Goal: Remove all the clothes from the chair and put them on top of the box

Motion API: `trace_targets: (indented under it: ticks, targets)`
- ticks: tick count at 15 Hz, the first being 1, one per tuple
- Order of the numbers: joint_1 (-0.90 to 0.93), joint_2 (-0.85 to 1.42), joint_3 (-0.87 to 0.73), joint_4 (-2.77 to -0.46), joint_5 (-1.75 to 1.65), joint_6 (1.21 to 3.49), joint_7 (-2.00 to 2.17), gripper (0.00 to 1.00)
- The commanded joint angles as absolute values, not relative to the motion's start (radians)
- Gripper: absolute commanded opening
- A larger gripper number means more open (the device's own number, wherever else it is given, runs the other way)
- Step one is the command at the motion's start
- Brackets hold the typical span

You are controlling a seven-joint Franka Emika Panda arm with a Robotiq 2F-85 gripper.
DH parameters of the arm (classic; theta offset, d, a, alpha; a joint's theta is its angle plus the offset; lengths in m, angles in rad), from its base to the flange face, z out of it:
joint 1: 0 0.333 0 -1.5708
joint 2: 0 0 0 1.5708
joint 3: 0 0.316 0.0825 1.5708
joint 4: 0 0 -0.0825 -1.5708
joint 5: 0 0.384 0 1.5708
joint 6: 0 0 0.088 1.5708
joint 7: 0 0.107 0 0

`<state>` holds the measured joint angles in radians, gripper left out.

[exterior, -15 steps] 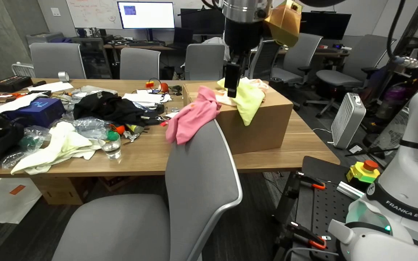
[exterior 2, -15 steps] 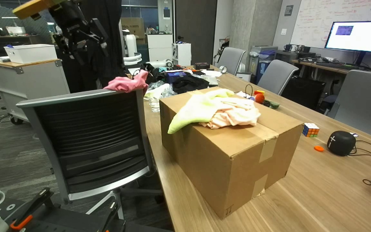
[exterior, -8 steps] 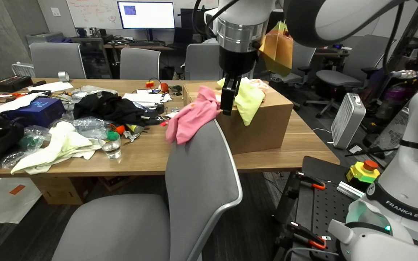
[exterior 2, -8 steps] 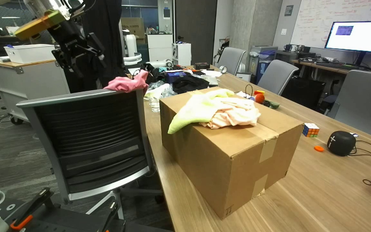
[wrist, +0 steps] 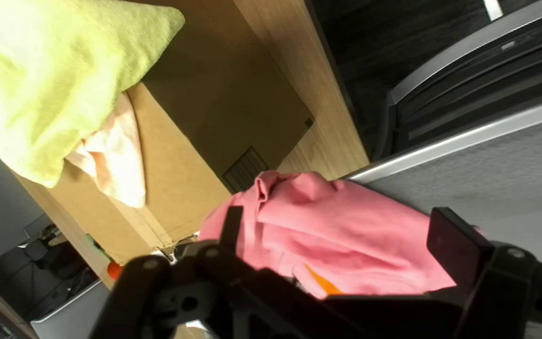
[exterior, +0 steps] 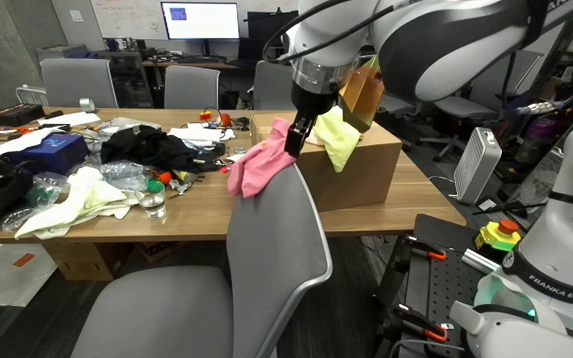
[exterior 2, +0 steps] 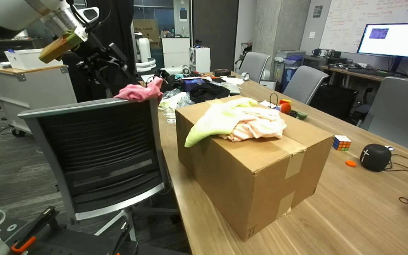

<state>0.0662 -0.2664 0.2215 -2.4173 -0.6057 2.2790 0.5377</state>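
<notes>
Across a cluttered office runs a wooden table [exterior: 197,214], with a cardboard box [exterior 2: 221,177] standing on it beside a gray chair [exterior: 281,233]. From the upper right in an exterior view, the arm [exterior: 460,59] reaches in and bends down at the wrist, its gripper [wrist: 337,230] tilted toward the chair's top edge. The fingers [wrist: 459,247] are spread wide, holding nothing, and frame the pink cloth [exterior: 261,169] draped over the backrest's corner; contact cannot be judged. A yellow cloth [exterior 2: 214,122] and a peach cloth [exterior 2: 259,124] lie on the box.
</notes>
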Motion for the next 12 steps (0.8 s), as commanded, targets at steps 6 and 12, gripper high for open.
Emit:
trace_targets:
  ticks: [6, 12]
  targets:
    - [0.038, -0.212, 0.22, -2.422, -0.751, 2.339, 0.78, 1.0]
    - [0.047, -0.197, 0.218, -2.412, -0.754, 2.355, 0.849, 1.0]
